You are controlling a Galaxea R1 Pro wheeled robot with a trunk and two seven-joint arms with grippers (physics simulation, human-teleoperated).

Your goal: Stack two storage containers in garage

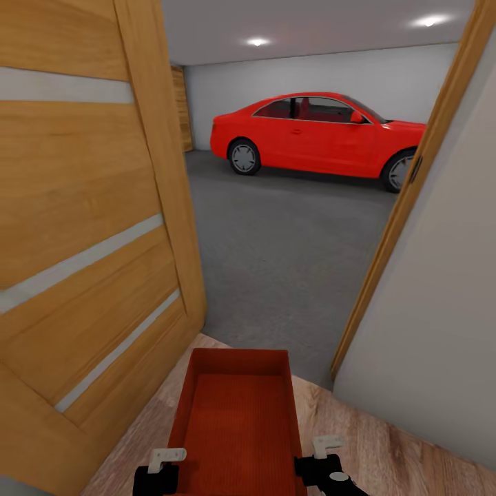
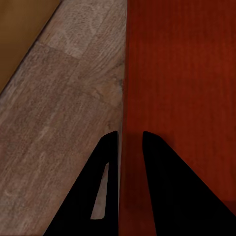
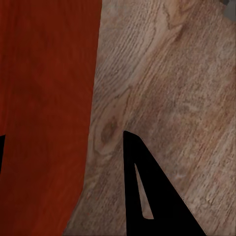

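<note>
While both arms reach in from the bottom edge of the head view, an orange-red rectangular plastic tub (image 1: 238, 420) with flaring walls and a ribbed inside sits low centre of the frame, over light wood-plank flooring (image 1: 386, 448) at a doorway. Left gripper (image 2: 130, 142) pinches the tub's left wall, one finger either side, narrow. Right gripper (image 1: 324, 451) sits at the tub's right wall; one dark finger (image 3: 147, 196) lies outside over planks, grip on the wall cannot be told. Open wooden door (image 1: 83, 227) fills the left. Beyond, dark-grey concrete floor (image 1: 289, 255), red coupe car (image 1: 317, 134) upper centre, pale-grey wall (image 1: 413, 76), ceiling spotlights (image 1: 257, 42).
</note>
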